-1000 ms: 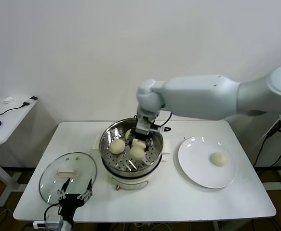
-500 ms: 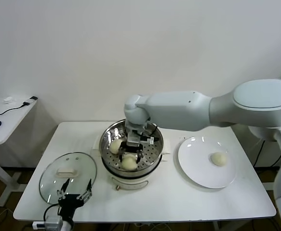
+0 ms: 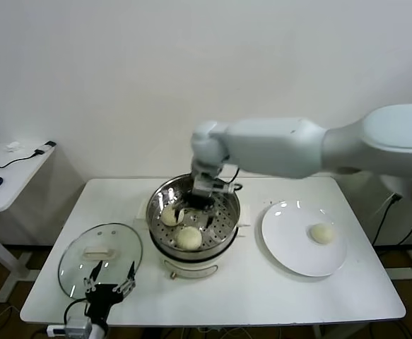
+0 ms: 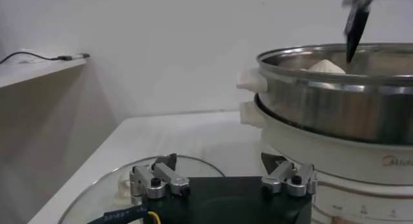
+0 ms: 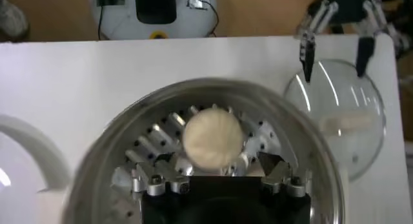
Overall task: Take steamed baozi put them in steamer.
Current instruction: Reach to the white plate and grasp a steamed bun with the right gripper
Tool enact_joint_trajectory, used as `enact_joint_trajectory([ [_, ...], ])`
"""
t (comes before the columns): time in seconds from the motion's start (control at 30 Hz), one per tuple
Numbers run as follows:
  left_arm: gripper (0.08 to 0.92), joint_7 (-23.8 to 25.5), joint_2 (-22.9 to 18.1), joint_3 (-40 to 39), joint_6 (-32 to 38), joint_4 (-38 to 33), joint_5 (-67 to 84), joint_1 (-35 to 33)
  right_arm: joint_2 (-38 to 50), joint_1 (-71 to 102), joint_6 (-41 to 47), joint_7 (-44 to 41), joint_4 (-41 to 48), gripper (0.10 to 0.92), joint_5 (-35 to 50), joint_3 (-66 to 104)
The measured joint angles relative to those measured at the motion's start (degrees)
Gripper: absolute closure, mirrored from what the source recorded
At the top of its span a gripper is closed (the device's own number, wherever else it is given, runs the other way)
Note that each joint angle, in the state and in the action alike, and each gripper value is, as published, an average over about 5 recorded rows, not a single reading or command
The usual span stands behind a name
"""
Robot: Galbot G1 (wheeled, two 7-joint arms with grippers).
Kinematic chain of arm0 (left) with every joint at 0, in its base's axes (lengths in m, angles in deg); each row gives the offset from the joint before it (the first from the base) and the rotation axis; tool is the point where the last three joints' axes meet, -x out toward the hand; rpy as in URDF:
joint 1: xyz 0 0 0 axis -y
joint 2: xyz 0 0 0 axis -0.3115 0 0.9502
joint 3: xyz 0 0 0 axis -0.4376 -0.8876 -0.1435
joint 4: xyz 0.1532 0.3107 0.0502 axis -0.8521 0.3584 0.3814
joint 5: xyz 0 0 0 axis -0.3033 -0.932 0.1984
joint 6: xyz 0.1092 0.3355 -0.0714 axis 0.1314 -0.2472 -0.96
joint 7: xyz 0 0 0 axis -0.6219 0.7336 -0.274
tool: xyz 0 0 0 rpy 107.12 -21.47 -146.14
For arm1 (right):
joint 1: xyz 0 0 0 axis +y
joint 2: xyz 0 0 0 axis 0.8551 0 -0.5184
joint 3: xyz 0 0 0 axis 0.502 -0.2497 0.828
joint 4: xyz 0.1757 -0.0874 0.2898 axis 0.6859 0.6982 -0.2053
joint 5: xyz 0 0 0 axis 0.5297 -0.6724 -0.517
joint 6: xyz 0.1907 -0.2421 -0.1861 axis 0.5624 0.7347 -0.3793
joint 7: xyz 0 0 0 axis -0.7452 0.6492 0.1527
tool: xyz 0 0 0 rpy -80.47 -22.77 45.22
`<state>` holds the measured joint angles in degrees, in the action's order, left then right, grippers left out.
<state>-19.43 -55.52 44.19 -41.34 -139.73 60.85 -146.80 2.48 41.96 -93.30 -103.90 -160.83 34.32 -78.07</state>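
**Three baozi in the steamer, one on the plate**

I see three baozi (image 3: 189, 237) lying in the steamer (image 3: 223, 236), one on the plate (image 3: 290, 247). My right gripper (image 3: 198, 201) hangs above, jaws spread, empty. Left gripper (image 3: 109, 291), spread, over the glass lid (image 3: 78, 258). White table (image 3: 262, 296), white wall. Right wrist view shows the tray's holes.

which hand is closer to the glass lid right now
Left. The left hand hangs open over the near edge of the glass lid, at the table's front-left corner. The right hand is open above the steamer, across the table from the lid.
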Motion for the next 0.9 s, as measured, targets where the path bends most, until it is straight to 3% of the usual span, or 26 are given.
enact_joint_trajectory([
  [0.4,0.177,0.2,0.2,0.0,0.1,0.5,0.3,0.8,21.7,-7.0,18.8,-0.9,-0.1,0.203,7.2,-10.0],
  [0.63,0.177,0.4,0.0,0.3,0.0,1.1,0.0,0.6,30.9,-0.1,25.5,-0.4,2.1,0.203,4.3,-8.1],
  [0.9,0.177,0.5,-0.9,0.6,0.0,1.2,-0.7,0.1,33.9,12.6,29.2,0.6,8.1,0.203,-1.2,0.5],
])
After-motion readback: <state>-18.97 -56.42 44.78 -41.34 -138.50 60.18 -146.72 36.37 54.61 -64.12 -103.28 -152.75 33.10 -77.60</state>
